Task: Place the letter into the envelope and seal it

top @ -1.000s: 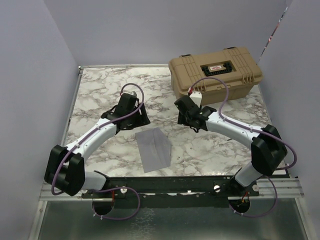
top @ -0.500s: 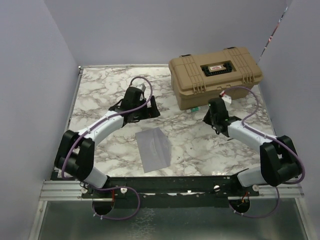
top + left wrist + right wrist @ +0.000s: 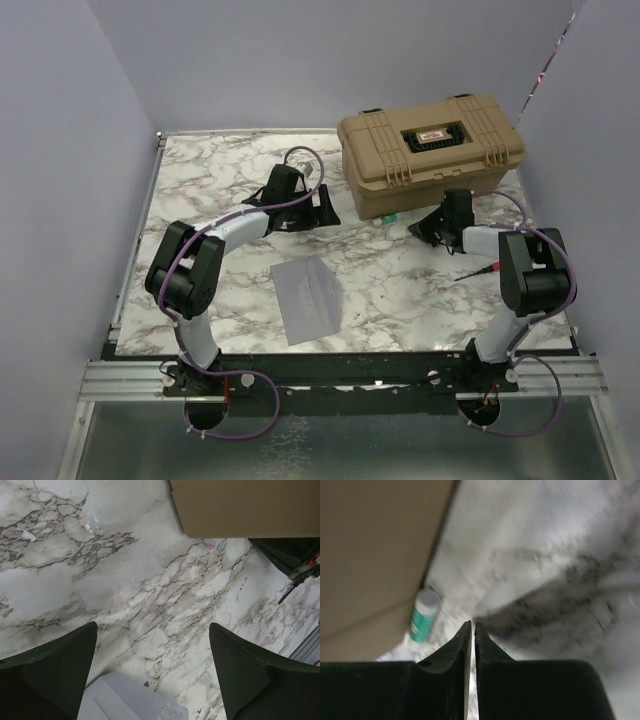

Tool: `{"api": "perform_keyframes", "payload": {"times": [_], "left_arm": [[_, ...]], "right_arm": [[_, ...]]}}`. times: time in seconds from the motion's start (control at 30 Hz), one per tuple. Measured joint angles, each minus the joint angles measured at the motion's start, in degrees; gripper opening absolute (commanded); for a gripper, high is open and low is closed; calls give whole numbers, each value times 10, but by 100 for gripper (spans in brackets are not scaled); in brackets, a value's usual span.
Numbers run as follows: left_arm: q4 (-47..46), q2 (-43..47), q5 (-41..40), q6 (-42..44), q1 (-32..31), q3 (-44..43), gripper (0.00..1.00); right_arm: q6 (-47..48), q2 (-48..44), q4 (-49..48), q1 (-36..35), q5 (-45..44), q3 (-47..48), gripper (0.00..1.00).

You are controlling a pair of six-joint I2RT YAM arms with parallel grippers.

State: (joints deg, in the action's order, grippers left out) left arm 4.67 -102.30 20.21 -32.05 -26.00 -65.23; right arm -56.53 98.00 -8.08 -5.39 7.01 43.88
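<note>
The blue-grey envelope [image 3: 308, 298] lies flat on the marble table in front of the arms, and its corner [image 3: 131, 701] shows at the bottom of the left wrist view. The letter is not in view in any frame. My left gripper [image 3: 325, 213] hangs open beyond the envelope's far edge, its fingers [image 3: 55, 667] wide apart with only marble between them [image 3: 152, 626]. To the right, my right gripper [image 3: 422, 229] is low by the toolbox. Its jaws [image 3: 472, 625] are shut to a thin slit with nothing in them.
A tan toolbox [image 3: 430, 150] stands at the back right, and its corner [image 3: 245, 507] shows in the left wrist view. A green and white glue stick [image 3: 424, 615] lies against the box's front wall [image 3: 370, 545]. Grey walls close in the table [image 3: 200, 180].
Both grippers drew away from the envelope's far edge, the left toward the toolbox, the right out to the right. The left gripper opened wide and the right one closed. The envelope has not moved.
</note>
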Motion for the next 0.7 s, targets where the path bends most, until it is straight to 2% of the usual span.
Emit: {"api": "perform_keyframes", "payload": {"times": [0.33,0.7], "left_arm": [[-20,-87,40,-22,0,-42,85],[-87,-145,50,-108,-3,-75,77]], "right_arm": [[-65,96,-33,11,36,89,4],[-111,115,-125,6,106,51,5]]}}
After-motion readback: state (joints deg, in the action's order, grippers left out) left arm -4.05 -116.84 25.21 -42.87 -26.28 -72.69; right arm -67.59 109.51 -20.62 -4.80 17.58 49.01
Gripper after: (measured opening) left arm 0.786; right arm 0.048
